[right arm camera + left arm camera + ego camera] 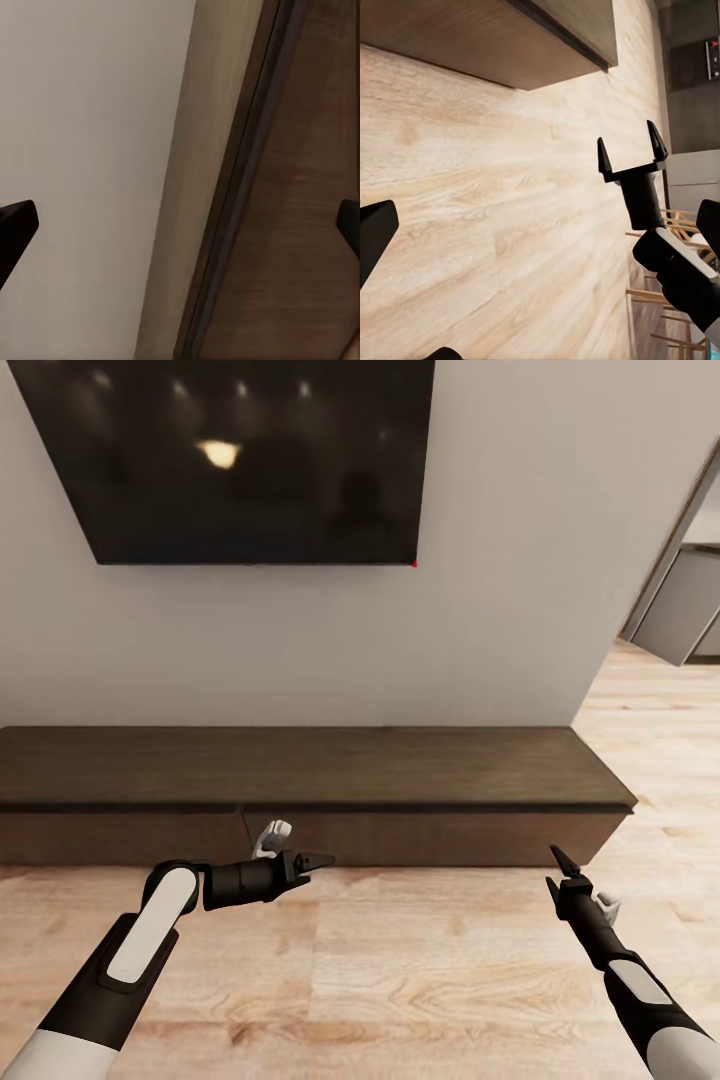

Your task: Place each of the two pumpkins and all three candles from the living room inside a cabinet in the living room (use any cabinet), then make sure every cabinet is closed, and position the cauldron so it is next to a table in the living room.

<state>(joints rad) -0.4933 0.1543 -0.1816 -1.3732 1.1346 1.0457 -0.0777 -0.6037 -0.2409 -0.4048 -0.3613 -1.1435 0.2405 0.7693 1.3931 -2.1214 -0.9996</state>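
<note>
Against the pale wall (pixel 500 640), long low cabinet (pixel 300 770), lengthwise left-to-right, fronts shut.

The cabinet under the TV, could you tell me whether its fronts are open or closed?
Closed: the cabinet shows flat, flush dark fronts with no pale interior visible.

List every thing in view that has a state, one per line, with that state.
cabinet: fronts shut, flat top bare.
left gripper: open, empty, pointing sideways toward the right arm, in front of the cabinet.
right gripper: open, empty, fingers spread, pointing at the cabinet front.
wall screen: dark, off, showing only reflections of room lights.
</note>
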